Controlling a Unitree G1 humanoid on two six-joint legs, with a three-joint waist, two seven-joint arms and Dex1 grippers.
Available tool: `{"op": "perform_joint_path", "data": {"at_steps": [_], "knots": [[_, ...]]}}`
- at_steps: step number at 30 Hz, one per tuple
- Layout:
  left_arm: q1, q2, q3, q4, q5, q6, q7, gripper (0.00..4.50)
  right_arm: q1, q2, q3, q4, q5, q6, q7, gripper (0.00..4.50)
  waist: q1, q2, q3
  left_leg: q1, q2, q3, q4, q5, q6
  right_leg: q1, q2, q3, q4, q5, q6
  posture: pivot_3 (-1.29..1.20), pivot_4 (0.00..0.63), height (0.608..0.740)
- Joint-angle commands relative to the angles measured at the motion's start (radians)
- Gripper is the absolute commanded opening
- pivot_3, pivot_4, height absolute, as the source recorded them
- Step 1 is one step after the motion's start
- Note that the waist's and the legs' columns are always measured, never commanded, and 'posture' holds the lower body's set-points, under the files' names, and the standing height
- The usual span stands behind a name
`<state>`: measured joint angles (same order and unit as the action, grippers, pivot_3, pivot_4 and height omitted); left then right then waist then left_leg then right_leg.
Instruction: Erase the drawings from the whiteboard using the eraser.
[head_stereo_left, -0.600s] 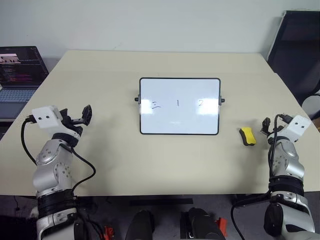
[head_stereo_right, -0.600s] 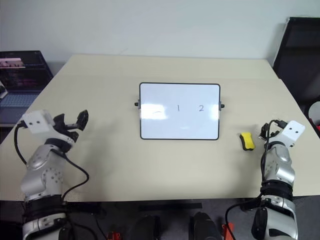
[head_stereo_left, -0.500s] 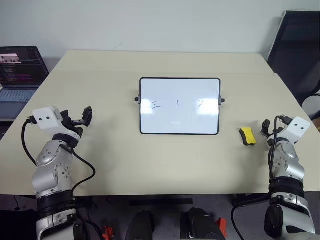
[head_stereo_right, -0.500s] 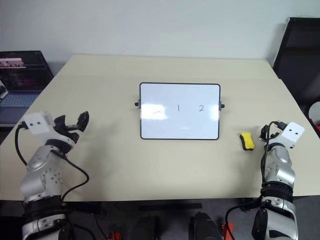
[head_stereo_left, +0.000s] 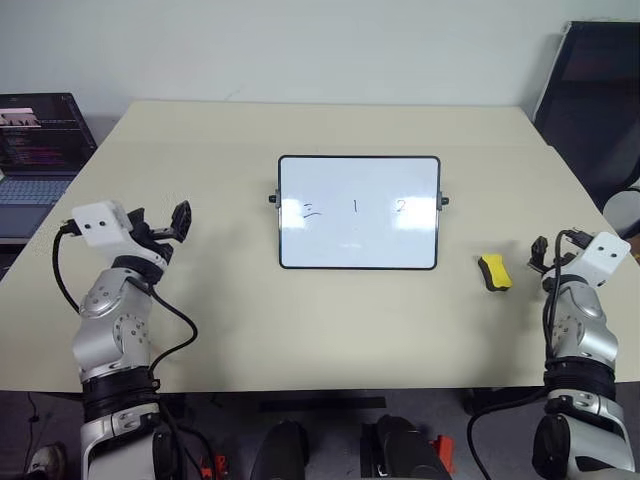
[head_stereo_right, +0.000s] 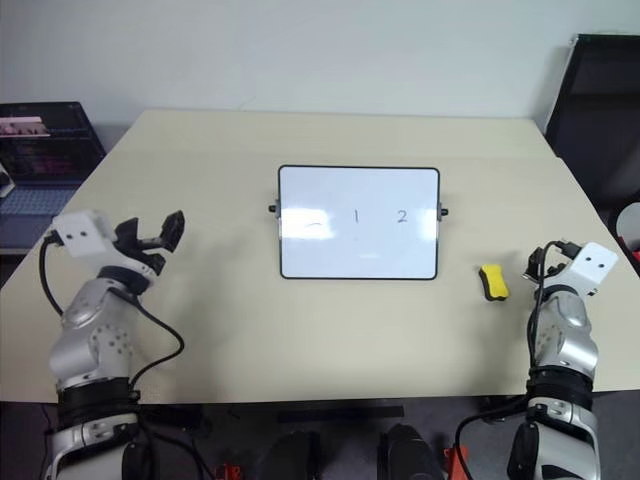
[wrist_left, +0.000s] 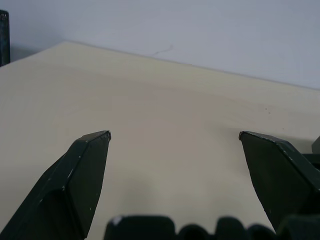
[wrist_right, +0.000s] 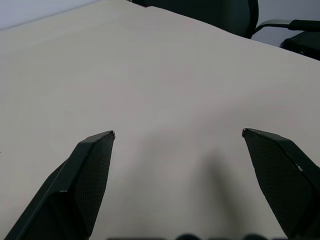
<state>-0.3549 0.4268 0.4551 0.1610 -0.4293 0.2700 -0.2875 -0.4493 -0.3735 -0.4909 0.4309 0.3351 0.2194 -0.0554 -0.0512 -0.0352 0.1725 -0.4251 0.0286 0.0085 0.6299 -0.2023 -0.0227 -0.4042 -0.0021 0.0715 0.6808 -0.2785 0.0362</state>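
The whiteboard (head_stereo_left: 360, 245) lies in the middle of the beige table, black-framed, with the drawings in a row: a squiggle (head_stereo_left: 311, 209), a 1 (head_stereo_left: 355, 206) and a 2 (head_stereo_left: 401, 206). The yellow eraser (head_stereo_left: 493, 272) rests on the table to the right of the board. My right gripper (head_stereo_left: 553, 246) hovers just right of the eraser, apart from it, open with bare table between its fingers (wrist_right: 90, 165). Far to the board's left, my left gripper (head_stereo_left: 163, 224) is open and empty above the table, as its wrist view (wrist_left: 175, 137) shows too.
A laptop (head_stereo_left: 35, 140) with a lit dark screen stands off the table's left edge. A black chair (head_stereo_left: 600, 100) is behind the table's right corner. Bare tabletop (head_stereo_left: 330, 320) runs between the board and the near edge.
My left gripper has shifted slightly away from me and toward the board. The right gripper has drifted a little outward to the right. Board and eraser have not moved.
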Motion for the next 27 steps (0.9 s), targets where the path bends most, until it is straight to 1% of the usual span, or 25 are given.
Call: {"op": "perform_joint_path", "data": {"at_steps": [1,5,13,17,21,27], "knots": [[0.002,0.001,0.003,-0.045,0.0,-0.032,0.001,4.5,0.006,-0.026,-0.018,-0.059,0.006,0.0,0.004,4.48,0.001,0.0,0.0,0.0,0.0,0.0,0.0,0.0,0.0,0.0,0.0,0.0,0.0,0.0,0.0,0.0,0.15,0.74],[-0.01,0.013,-0.005,-0.056,-0.009,-0.019,-0.021,4.5,0.02,-0.038,-0.009,-0.131,0.007,0.054,0.009,4.48,0.001,0.0,0.0,0.0,0.0,0.0,0.0,0.0,0.0,0.0,0.0,0.0,0.0,0.0,0.0,0.0,0.15,0.74],[-0.009,0.046,-0.049,-0.131,-0.025,0.037,-0.1,4.5,0.094,-0.052,0.014,-0.355,0.021,0.243,0.039,4.48,0.001,0.0,0.0,0.0,0.0,-0.001,0.0,0.0,0.0,0.0,0.0,0.0,0.0,0.0,0.0,0.0,0.15,0.74],[-0.037,0.078,-0.139,-0.184,-0.033,0.07,-0.206,4.5,0.144,-0.096,0.039,-0.496,0.037,0.423,0.069,4.48,0.004,0.0,0.0,0.0,0.0,0.0,0.0,0.0,0.0,0.0,0.0,0.0,0.0,0.0,0.0,0.0,0.15,0.74],[-0.046,0.074,-0.292,-0.258,-0.059,0.103,-0.378,4.5,0.156,-0.137,0.055,-0.633,0.099,0.644,0.102,4.48,0.011,0.0,0.0,0.0,0.0,0.0,0.0,0.0,0.0,0.0,0.0,0.0,0.0,0.0,0.0,0.0,0.15,0.74],[-0.026,0.103,-0.494,-0.249,0.036,-0.02,-0.61,4.5,0.14,-0.145,0.067,-0.707,0.139,0.837,0.111,4.48,0.01,0.0,0.0,0.0,0.0,0.0,0.0,0.0,0.0,0.0,0.001,0.0,0.0,0.0,0.0,0.0,0.15,0.74]]}}
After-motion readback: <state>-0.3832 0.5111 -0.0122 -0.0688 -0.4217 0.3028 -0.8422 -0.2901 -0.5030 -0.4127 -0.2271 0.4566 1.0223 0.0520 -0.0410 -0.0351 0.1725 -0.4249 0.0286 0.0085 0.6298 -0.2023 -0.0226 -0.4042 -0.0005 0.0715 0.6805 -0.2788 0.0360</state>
